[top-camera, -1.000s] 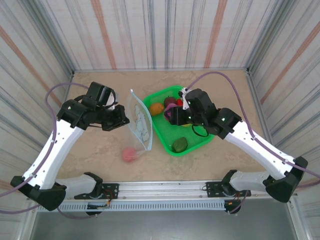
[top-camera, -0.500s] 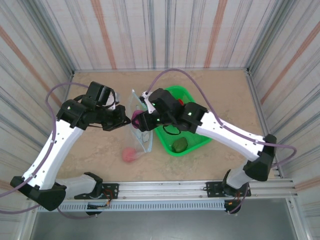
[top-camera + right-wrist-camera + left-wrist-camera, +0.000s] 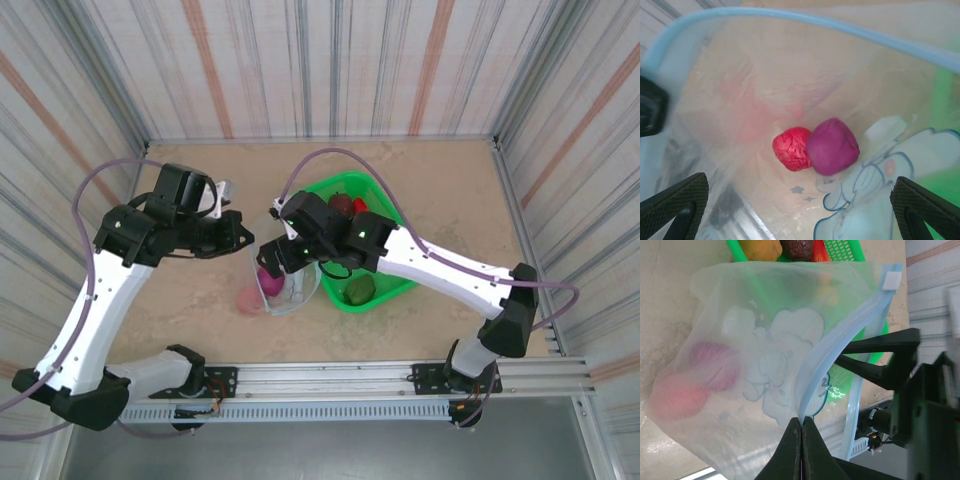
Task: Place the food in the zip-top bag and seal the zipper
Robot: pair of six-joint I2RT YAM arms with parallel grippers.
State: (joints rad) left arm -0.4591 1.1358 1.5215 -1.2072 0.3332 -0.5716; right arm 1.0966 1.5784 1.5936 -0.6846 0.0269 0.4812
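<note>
The clear zip-top bag [image 3: 290, 292] hangs open on the table, left of the green basket. My left gripper [image 3: 801, 421] is shut on the bag's pale blue zipper [image 3: 840, 340] and holds that rim up. Inside the bag a magenta food [image 3: 832, 146] lies against a pink-red food [image 3: 792, 148]. My right gripper [image 3: 800, 212] stands open just above the bag's mouth with nothing between its fingers [image 3: 677, 197]. From the top view the left gripper [image 3: 240, 232] sits at the bag's left rim and the right gripper [image 3: 268, 262] over the mouth. More food stays in the basket: dark green [image 3: 360, 289], maroon [image 3: 340, 203], orange [image 3: 760, 247].
The green mesh basket [image 3: 392, 284] sits right of the bag, under my right arm. Striped walls close in the table on three sides. Bare table lies behind the bag and to the right of the basket.
My right gripper carried the magenta food from the basket to the bag's mouth and opened; the food now lies in the bag. The left arm rose slightly, lifting the bag's rim.
</note>
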